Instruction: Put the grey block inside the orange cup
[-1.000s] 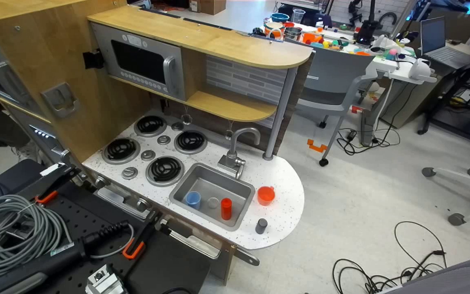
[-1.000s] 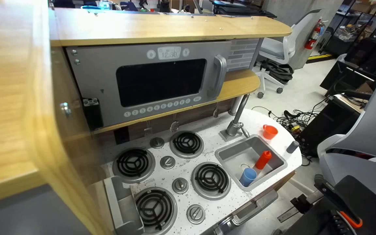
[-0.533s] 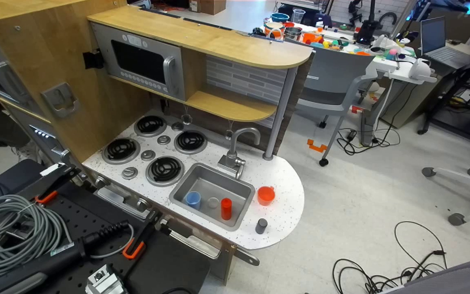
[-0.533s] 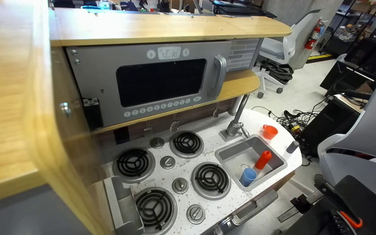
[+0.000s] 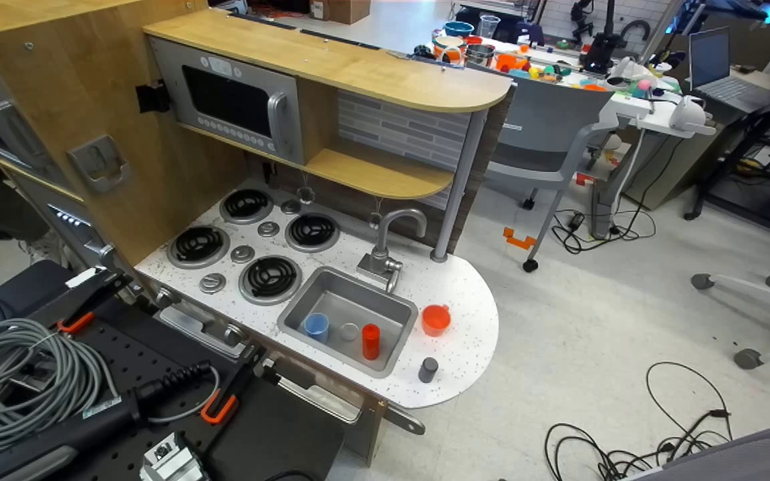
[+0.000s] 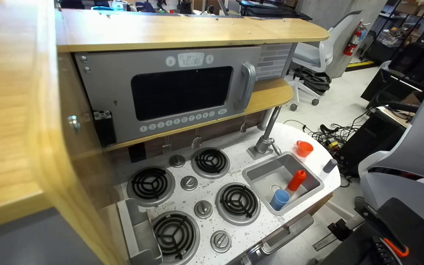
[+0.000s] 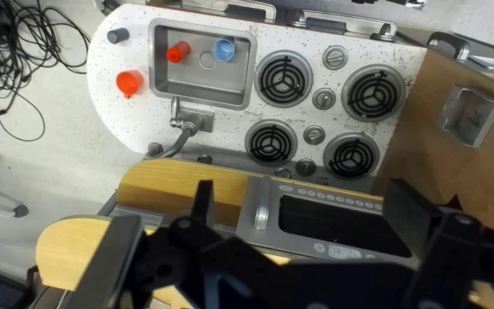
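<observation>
The grey block (image 5: 428, 369) is a small dark grey cylinder standing on the white counter near its rounded end. It also shows in an exterior view (image 6: 329, 166) and in the wrist view (image 7: 118, 35). The orange cup (image 5: 436, 321) has a small handle and stands upright between the block and the faucet side. It shows in an exterior view (image 6: 304, 148) and in the wrist view (image 7: 129, 82). My gripper (image 7: 302, 195) is open with nothing between its fingers. It appears high over the toy kitchen, far from block and cup, and is out of sight in both exterior views.
A sink (image 5: 371, 300) beside the cup holds a blue cup (image 5: 316, 327) and a red bottle (image 5: 371, 342). The faucet (image 5: 385, 244) rises behind the sink. A shelf (image 5: 385, 172) and microwave (image 5: 228, 100) overhang the counter. Stove burners (image 5: 270, 279) lie beyond the sink.
</observation>
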`<state>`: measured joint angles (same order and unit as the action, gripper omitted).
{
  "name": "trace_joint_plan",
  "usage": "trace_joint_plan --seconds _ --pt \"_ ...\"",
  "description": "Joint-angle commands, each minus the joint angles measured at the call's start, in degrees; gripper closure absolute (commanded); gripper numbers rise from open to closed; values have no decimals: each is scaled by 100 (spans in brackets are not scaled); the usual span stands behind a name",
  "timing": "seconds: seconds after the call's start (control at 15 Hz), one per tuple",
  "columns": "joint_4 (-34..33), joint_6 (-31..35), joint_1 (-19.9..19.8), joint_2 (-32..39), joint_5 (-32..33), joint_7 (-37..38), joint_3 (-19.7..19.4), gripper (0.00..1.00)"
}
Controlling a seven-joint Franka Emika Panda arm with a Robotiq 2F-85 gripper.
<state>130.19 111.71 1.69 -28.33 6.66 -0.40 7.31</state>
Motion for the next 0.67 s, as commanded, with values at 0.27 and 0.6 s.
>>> trace_joint_plan --seconds 0.27,0.6 --pt "130 686 -405 684 840 5 -536 0" --pt "566 1888 -891 1387 1617 78 -945 0"
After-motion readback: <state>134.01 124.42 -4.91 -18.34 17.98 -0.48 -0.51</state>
